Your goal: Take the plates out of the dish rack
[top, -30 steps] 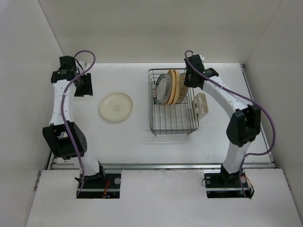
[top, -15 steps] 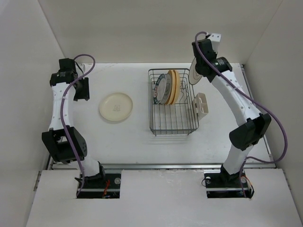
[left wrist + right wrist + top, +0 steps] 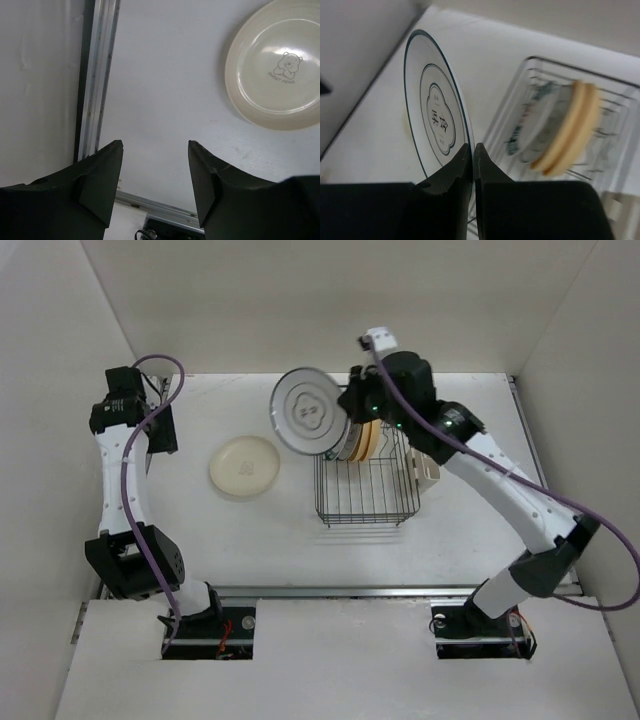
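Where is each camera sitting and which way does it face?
Top external: above and behind the robot, looking down; left arm, right arm, dish rack and cream plate show.
Left wrist: faces down at the table; open left gripper below, cream plate upper right.
Right wrist: looks along the right gripper, shut on the dark-rimmed plate, toward the blurred rack.
Shared: top and left wrist see the cream plate; top and right wrist, the held plate and rack.
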Available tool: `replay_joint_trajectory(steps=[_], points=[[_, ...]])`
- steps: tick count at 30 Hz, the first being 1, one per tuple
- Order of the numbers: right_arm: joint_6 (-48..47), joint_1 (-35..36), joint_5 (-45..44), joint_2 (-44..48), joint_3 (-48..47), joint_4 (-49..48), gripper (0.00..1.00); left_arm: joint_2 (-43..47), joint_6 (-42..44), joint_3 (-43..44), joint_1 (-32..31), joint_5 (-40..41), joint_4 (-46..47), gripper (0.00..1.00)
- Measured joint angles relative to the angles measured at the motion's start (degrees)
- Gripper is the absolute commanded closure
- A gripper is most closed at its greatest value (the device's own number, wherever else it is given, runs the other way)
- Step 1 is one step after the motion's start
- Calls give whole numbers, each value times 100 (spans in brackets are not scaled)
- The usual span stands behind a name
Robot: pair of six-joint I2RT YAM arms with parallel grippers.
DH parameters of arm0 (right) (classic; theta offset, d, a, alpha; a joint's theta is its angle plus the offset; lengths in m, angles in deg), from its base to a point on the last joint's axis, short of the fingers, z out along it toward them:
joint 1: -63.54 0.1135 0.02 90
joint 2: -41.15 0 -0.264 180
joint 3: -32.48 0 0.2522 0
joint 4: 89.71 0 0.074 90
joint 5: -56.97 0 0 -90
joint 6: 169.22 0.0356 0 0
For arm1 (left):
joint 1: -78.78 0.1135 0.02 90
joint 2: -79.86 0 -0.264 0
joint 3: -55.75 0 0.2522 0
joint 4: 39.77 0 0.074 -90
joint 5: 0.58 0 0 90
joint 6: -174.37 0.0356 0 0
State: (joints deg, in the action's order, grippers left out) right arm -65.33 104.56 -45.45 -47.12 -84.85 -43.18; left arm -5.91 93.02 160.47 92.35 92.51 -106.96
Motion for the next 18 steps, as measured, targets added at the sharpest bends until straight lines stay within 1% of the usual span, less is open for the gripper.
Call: replay_joint_trajectory(steps=[3,6,8,10,13,16,18], points=[[-173,282,1340,-494,249,-420,100,4,-83,-22,258,-72,-35,48],[-382,496,2522,-1412,275,-535,100,4,-129,-24,461,-114,-85,48],[-533,603,3141,-2063,232,-498,100,4,-151,-28,514,-127,-101,48],[-658,691,3585,-2688,105,-415,100,9,-166,-63,525,-140,-107,48],[-793,815,3991,-3512,-151,-267,100,26,-168,-144,525,-157,-116,48],[-796,944,4262,-4022,-376,-195,100,26,-168,-188,525,-153,-131,48],[-761,1012,4330,-4166,-466,-192,96,28,-168,-201,525,-149,-136,48]])
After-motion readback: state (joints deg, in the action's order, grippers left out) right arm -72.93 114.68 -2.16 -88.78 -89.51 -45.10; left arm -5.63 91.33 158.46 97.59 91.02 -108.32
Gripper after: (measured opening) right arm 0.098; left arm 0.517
